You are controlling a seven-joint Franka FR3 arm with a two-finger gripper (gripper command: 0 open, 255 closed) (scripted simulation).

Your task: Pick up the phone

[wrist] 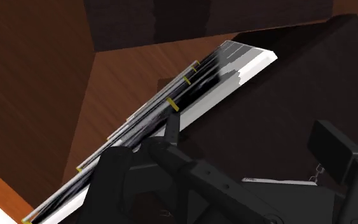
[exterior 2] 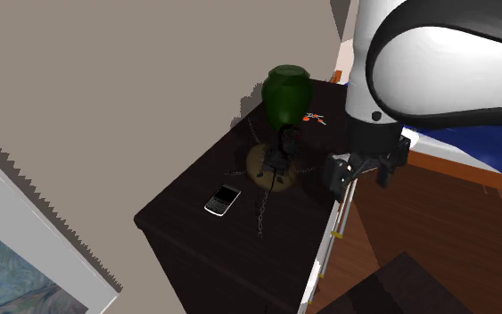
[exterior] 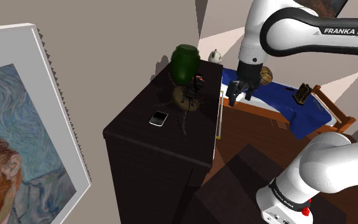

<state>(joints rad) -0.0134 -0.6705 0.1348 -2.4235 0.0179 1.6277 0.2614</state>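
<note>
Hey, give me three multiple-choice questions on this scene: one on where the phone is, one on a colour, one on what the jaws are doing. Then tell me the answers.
1. Where does the phone lie?
A. in a drawer
B. on top of the dark cabinet
C. on a wall shelf

2. What colour is the jar on the cabinet?
A. green
B. red
C. white

3. How do the jaws stand?
A. shut on the phone
B. pressed on the jar
C. open, up by the cabinet's edge, apart from the phone

Answers:
1 B: both exterior views show it flat on the cabinet top.
2 A: the jar's body is dark green.
3 C: the shoulder view shows them parted in the air, well away from the phone.
</note>
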